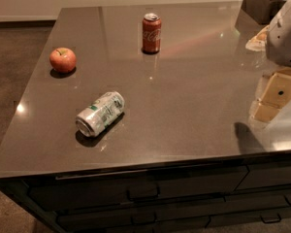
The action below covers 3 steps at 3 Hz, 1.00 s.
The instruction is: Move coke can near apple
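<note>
Dark, glossy grey-brown worktop (199,76), with drawer fronts (136,194) under its near edge. I read the worktop as a clock face from the camera's side.

Red aluminium coke can (151,33), white script, silver top: upright at 12 o'clock, toward the far edge, nothing touching it.

Small round red apple (62,59), yellowish patch, short stem: at 10 o'clock, near the left edge and well apart from the coke can. From the can it lies at roughly 8 o'clock.

Silver-and-green can (100,113): on its side at 7 o'clock, apart from both and on the near side of the line between them.

Gripper (277,95): pale beige, at 3 o'clock against the right border, over the worktop and well apart from the coke can. It is wide open and empty. White arm housing (287,30) sits above it at 2 o'clock.

Task looks unstarted: the can is not yet near the apple.

Handling, my judgement:
- **Walls:** thin, smooth and slippery; they will dent under a hard squeeze.
- **Weight:** full or empty cannot be told, so it is uncertain.
- **Balance:** tall and narrow, so a high nudge could topple it.
- **Hold:** best taken side-on around the mid-body from its 3 o'clock side, with moderate pressure.
- **Set-down:** upright just beside the apple but short of contact, since the round apple would likely roll if bumped.
</note>
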Available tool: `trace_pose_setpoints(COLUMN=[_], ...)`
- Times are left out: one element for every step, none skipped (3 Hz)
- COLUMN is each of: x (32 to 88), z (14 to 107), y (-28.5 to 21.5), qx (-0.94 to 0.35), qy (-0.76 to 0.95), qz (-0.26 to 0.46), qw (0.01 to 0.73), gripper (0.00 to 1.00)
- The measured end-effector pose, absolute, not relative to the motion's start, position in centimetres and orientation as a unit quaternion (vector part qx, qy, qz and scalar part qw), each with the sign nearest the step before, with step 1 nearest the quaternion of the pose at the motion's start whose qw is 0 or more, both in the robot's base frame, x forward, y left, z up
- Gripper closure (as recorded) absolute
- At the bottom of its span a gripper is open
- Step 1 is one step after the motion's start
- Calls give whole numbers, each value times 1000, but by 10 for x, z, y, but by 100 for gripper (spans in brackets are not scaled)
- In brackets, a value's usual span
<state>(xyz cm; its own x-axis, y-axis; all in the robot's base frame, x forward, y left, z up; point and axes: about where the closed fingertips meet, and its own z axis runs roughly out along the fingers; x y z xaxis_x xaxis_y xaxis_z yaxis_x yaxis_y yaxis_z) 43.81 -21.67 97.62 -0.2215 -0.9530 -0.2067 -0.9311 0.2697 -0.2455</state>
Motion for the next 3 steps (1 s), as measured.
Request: trace_pose_setpoints(x=[441,456,504], z=[977,980,987], y=[-215,-207,-193], qx=[-602,-596,-577], qy=[782,787,800], qz=[-33,-20,-8], qw=[159,158,164], gripper=[0,0,0])
